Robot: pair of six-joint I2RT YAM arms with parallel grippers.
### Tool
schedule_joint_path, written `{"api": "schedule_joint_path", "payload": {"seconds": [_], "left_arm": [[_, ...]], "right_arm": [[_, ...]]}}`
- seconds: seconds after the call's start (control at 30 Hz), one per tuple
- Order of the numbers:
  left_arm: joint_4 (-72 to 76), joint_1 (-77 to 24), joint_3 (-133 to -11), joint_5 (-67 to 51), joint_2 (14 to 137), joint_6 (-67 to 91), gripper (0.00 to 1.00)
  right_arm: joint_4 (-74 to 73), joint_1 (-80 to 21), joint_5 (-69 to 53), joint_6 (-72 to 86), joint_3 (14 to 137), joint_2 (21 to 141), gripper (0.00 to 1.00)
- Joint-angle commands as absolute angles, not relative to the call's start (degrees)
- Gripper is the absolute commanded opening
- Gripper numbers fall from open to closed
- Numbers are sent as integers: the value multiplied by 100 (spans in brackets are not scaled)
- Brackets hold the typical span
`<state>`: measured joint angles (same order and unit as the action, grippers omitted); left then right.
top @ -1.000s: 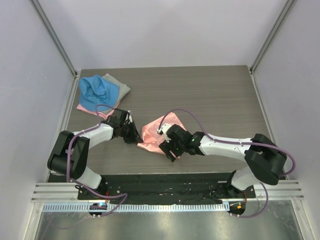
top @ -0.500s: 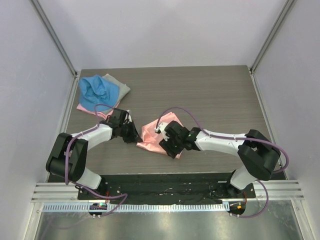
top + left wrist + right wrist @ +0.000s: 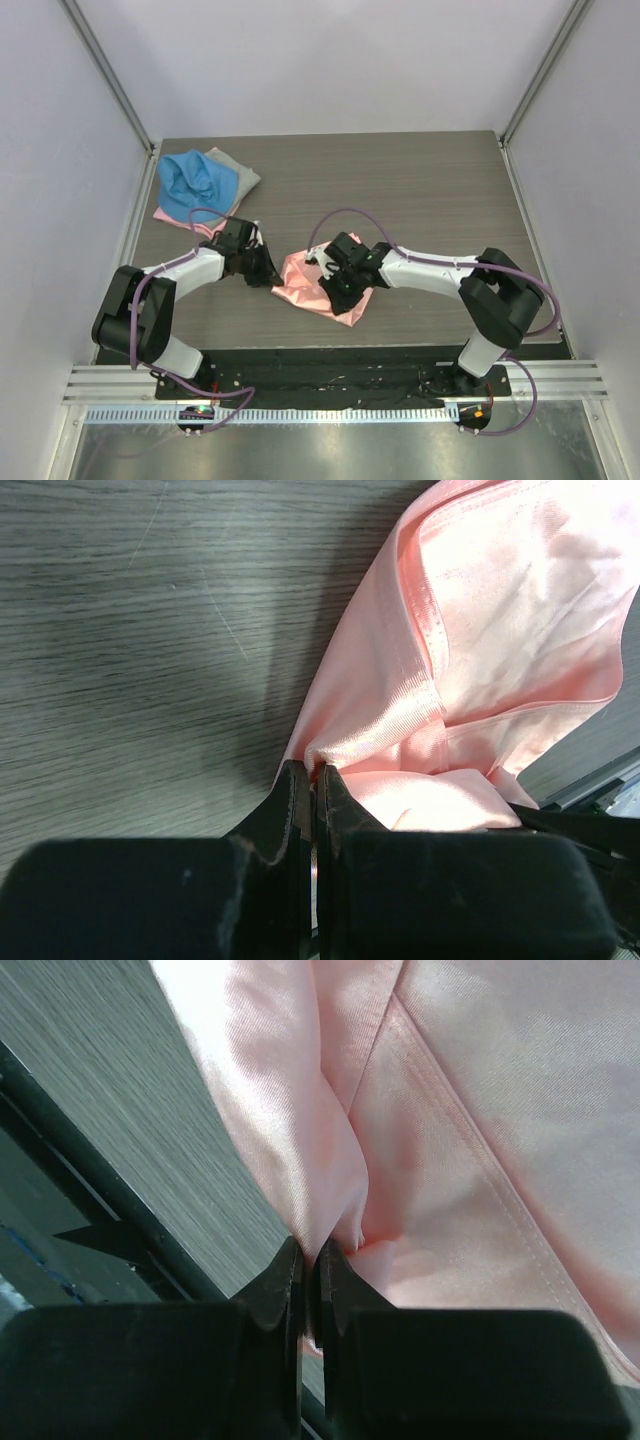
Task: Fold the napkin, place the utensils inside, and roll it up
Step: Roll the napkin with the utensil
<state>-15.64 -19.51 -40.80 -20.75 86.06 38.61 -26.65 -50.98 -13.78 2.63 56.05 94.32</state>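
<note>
While the blue cloth [image 3: 193, 180] and the grey cloth [image 3: 238, 172] are lying heaped together well beyond the left gripper [image 3: 314, 773] and off to its left, with a strip of pink cloth [image 3: 172, 214] peeking out beneath them, that gripper is clamping its jaws tight on a hemmed fold at the near end of the napkin [image 3: 300, 275]. The rest of the napkin is spilling away ahead of it and to its right, crumpled and doubled over itself on the table [image 3: 420, 200]. Its long axis is running from one gripper straight across to the other, so neither arm is the nearer one; the left is holding an end, the right the near edge partway along. The right gripper [image 3: 311, 1252] is likewise pinching shut on a bunched pleat of the satin, with the hemmed sheet fanning out ahead of it and to its right, and the table's near edge with its black rail sitting just to its left. The coming move probably turns on the right gripper letting go and taking a fresh hold of the napkin. The cloth heap is sitting well away from the line between the grippers. No spoon is showing in any view.
</note>
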Motion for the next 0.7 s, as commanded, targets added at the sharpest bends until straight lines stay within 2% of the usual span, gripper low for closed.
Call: {"api": "schedule_joint_path", "payload": {"seconds": [0.0,0.23,0.37,0.4,0.5,0.67], "left_arm": [[-1696,-1960,-4104,-1960,8613,3779,0],[-1705,-1960,-4157,-1907,8745,3762,0],[-1767,-1960,-4210,-1898,8807,3727,0],[-1810,-1960,-4227,-1898,8824,3727,0],[-1889,-1960,-4306,-1916,8868,3727,0],[-2118,-1960,-4482,-1995,9008,3691,0]], "right_arm": [[-2962,-4826,-2180,545,5757,9633,8],[-2962,-4781,-1943,554,5528,9835,11],[-3163,-4781,-1846,606,5756,9695,30],[-3208,-4799,-1828,615,5835,9546,41],[-3392,-4886,-1558,633,6195,9317,56],[-3148,-5483,-398,467,6759,8983,66]]}}
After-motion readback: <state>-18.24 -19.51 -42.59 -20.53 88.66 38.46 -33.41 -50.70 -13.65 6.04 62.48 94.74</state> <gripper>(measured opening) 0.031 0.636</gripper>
